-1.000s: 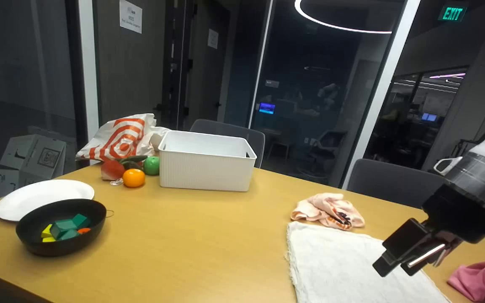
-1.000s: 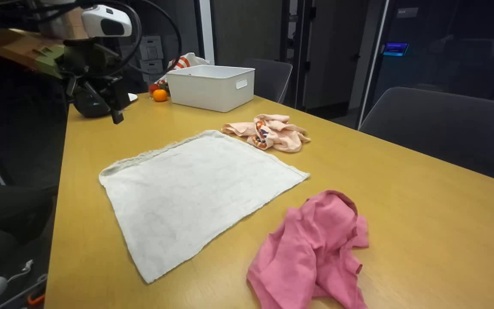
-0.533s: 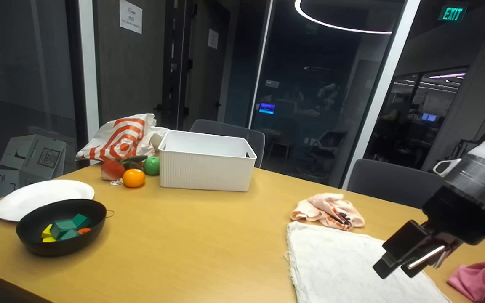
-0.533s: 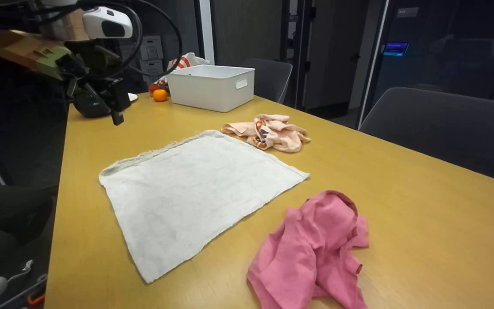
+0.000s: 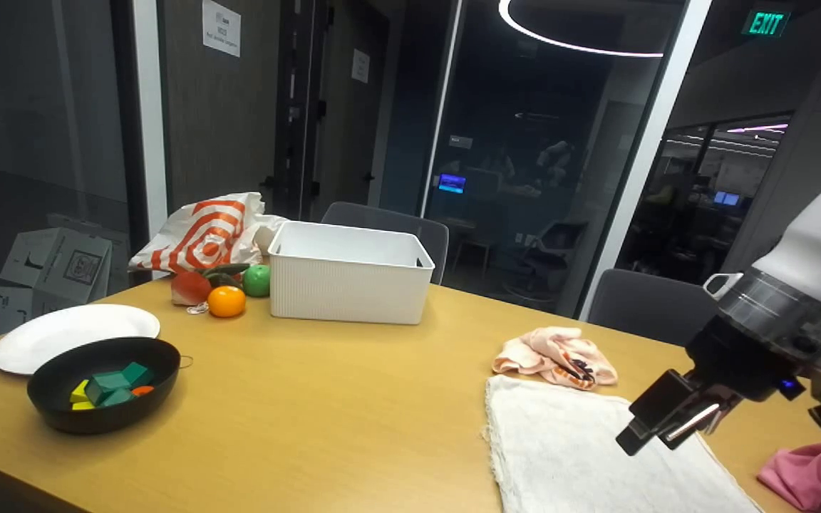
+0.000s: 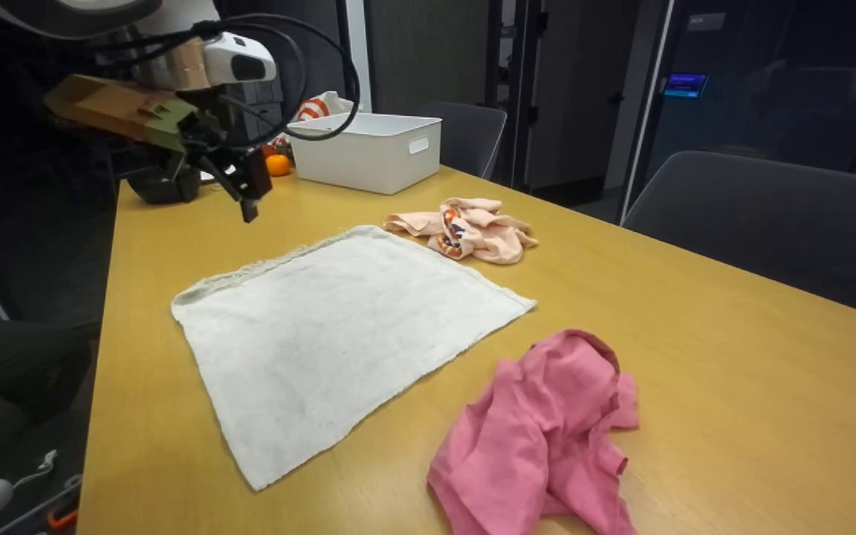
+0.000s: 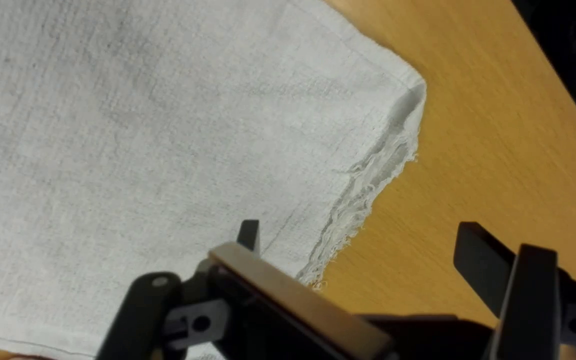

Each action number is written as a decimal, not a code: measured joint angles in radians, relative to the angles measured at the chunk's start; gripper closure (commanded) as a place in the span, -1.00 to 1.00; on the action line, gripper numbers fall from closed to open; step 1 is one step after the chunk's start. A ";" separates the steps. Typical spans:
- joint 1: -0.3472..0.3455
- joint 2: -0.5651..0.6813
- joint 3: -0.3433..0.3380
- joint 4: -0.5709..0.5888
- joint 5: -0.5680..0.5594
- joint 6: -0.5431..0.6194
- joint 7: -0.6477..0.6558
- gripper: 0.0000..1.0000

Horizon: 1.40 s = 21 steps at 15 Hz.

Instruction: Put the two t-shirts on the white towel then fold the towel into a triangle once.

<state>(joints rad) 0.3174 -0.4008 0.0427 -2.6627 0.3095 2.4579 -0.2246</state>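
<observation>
The white towel lies flat on the table, in both exterior views (image 5: 567, 434) (image 6: 346, 327) and in the wrist view (image 7: 168, 125). Its frayed edge is partly turned over. A crumpled peach t-shirt (image 5: 549, 356) lies beside the towel's far corner, also in an exterior view (image 6: 484, 234). A crumpled pink t-shirt (image 6: 532, 438) lies on the table apart from the towel, partly cut off in an exterior view (image 5: 820, 474). My gripper (image 5: 649, 438) is open and empty above the table near the frayed edge. In the wrist view its fingers (image 7: 359, 226) stand wide apart.
A white bin (image 5: 350, 288) stands at the back, with an orange (image 5: 226, 301), a green fruit (image 5: 256, 280) and a Target bag (image 5: 207, 235) beside it. A black pan (image 5: 104, 385) with colored blocks and a white plate (image 5: 72, 335) are farther off. Chairs (image 6: 770, 223) line the table.
My gripper stays nearly still at first, then moves slightly, rightward in an exterior view, toward the towel's frayed edge and the peach t-shirt. The towel and t-shirts have not moved.
</observation>
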 measured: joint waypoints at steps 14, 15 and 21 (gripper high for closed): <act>-0.161 0.615 0.014 0.571 -0.307 0.124 -0.031 -1.00; -0.173 0.659 0.015 0.621 -0.307 0.119 -0.038 -1.00; -0.233 0.906 0.019 0.914 -0.325 0.051 -0.075 -1.00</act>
<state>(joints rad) 0.0843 0.5055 0.0615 -1.7489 -0.0154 2.5091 -0.2997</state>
